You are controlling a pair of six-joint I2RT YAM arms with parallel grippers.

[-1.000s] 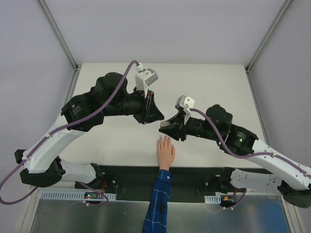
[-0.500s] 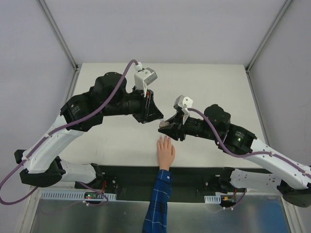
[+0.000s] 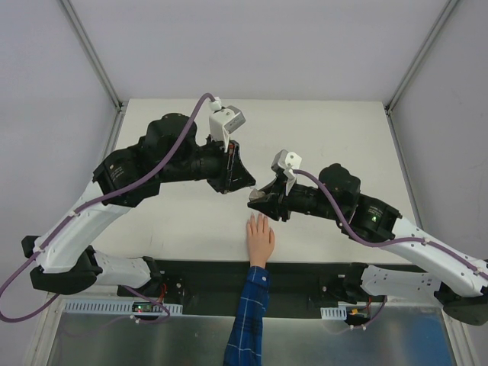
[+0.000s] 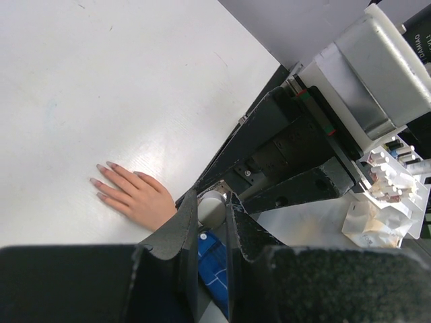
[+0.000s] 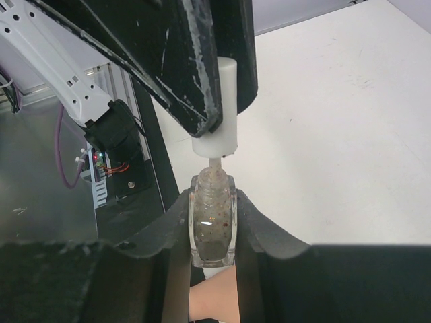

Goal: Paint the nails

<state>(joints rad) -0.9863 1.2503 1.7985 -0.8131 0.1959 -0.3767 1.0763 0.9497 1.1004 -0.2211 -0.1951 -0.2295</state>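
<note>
sleeve: a blue plaid sleeve [image 3: 248, 320] is seen coming in over the near edge, well back from both robot hands.
mannequin hand: the mannequin hand [image 4: 138, 197] is laid flat, palm down, on the worktop [image 3: 320, 130]. It's set just on the near side of the two hand tips and partly underneath the bottle.
nails: the nails [image 4: 95, 182] are found at the fingertips, below the right hand and a touch nearer. The fingers are pointed away from the near edge, toward the two hands, so the long axis runs near-to-far. Whether any polish is on them can't be made out tbh.
right hand: the right hand [image 5: 213, 202] is clamped shut on the polish bottle [image 5: 213, 235], with the neck aimed at the left hand.
left hand: the left hand [image 4: 210, 208] is closed on the white cap [image 5: 225, 114], straight past the bottle's neck. The cap is held off the neck and a thin stem [image 5: 214, 165] is seen running down into it.
step: probably the brush is being loaded or drawn out. Painting itself is reckoned not yet begun.
next move: the cap would need to be pulled out along the bottle's own line until the brush is clear. The tip would then be brought down to a nail and stroked along the finger.
</note>
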